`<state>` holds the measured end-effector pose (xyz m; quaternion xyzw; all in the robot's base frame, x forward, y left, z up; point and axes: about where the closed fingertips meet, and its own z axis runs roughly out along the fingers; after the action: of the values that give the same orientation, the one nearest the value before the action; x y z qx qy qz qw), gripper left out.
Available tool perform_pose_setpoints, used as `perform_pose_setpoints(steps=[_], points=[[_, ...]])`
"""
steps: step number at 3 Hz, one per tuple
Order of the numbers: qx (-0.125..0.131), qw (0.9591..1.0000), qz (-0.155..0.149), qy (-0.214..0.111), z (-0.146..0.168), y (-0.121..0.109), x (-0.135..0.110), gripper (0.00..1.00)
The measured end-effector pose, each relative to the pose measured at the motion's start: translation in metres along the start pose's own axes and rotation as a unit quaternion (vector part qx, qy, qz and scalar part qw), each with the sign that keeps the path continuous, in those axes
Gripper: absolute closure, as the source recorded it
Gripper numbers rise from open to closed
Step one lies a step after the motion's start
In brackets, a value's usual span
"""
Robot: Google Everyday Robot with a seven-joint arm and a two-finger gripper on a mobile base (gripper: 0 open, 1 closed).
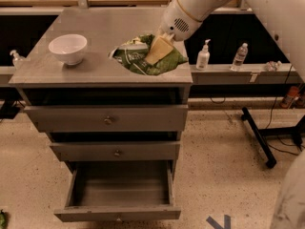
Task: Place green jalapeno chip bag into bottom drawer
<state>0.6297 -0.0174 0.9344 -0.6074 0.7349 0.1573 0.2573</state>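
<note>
The shallow grey metal bottom drawer (119, 213) stood pulled out, open from above; two knobbed grey drawers (108, 120) overhung its rear. The gripper (158, 50) clasped the crumpled green chip bag (138, 61) near the cabinet top's right front edge, well apart from the round white bowl (68, 48).

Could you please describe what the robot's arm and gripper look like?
The arm is thick, rounded and off-white, with a thin tan ring near the wrist and a small round patch of dots below it. The gripper, at the chip bag above the cabinet top, has flat, pale yellow-tan fingers. No cables show.
</note>
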Motion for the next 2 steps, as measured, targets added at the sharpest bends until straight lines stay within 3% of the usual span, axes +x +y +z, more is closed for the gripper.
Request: perform_pose_setpoints(steps=[1,2], points=[[-0.012,0.9984,0.037,-0.042,0.027,0.019,0.013,1.0],[0.012,0.9879,0.121,-0.096,0.033,0.072,0.002,1.0]])
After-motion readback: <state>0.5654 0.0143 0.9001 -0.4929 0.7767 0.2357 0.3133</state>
